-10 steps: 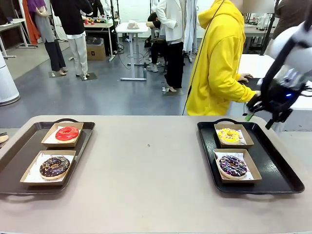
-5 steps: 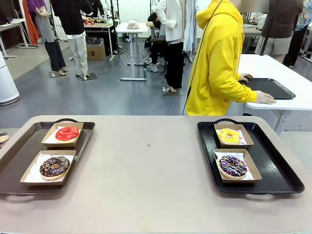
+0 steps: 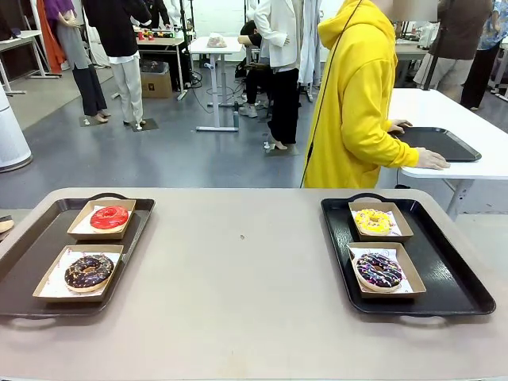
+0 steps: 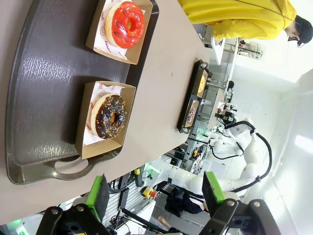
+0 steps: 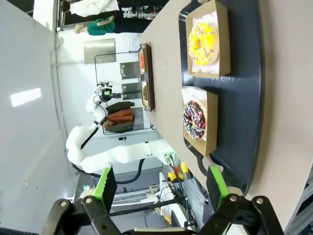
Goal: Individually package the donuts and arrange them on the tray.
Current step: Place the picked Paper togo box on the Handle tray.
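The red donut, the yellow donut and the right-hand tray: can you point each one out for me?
red donut [image 3: 109, 217], front view, on its glossy icing.
yellow donut [image 3: 372, 220], front view, on its sprinkled icing.
right-hand tray [image 3: 444, 270], front view, on its bare black floor beside the boxes.

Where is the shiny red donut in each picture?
Front view: the red donut sits in its box at the far end of the left tray, upper left of the picture.
Left wrist view: red donut at the top, above the chocolate donut.
Right wrist view: too small to make out on the far tray.
Shared landmark: the chocolate donut right next to it on the same tray.
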`<state>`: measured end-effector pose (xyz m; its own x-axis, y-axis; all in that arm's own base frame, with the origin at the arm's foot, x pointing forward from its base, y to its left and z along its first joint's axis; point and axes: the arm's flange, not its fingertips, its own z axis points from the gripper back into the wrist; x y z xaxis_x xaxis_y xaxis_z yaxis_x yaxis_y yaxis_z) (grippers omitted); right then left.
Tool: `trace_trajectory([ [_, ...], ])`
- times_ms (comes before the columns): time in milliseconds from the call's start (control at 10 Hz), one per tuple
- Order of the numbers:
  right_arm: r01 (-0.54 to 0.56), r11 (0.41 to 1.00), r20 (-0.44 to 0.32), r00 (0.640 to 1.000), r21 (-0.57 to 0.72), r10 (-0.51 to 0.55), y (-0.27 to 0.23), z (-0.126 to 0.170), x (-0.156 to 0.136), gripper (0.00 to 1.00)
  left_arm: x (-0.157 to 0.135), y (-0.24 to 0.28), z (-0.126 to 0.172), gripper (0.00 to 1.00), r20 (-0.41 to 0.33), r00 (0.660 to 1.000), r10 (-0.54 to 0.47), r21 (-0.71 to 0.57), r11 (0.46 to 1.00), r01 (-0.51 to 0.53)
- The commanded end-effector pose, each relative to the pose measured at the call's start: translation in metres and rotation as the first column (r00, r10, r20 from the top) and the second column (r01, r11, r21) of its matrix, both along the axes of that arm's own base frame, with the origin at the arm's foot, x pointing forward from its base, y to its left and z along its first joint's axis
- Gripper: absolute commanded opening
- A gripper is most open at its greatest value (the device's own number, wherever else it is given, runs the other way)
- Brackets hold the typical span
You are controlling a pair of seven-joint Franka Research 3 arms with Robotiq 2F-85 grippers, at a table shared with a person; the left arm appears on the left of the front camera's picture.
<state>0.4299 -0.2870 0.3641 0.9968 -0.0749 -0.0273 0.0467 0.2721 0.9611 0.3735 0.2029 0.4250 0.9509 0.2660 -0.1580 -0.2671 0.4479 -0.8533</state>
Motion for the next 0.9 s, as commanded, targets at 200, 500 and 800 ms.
trace_trajectory([
  [200, 0.0, 1.0, 0.0, 1.0, 0.0, 0.0, 0.0, 0.0, 0.0, 0.97, -0.002, 0.0, 0.001, 1.0, 0.005, 1.0, -0.001, 0.018, 1.0, 0.0],
  [500, 0.0, 1.0, 0.0, 1.0, 0.0, 0.0, 0.0, 0.0, 0.0, 0.97, -0.002, 0.0, 0.001, 1.0, 0.005, 1.0, -0.001, 0.018, 1.0, 0.0],
  [800, 0.0, 1.0, 0.0, 1.0, 0.0, 0.0, 0.0, 0.0, 0.0, 0.97, -0.002, 0.0, 0.001, 1.0, 0.005, 1.0, -0.001, 0.018, 1.0, 0.0],
])
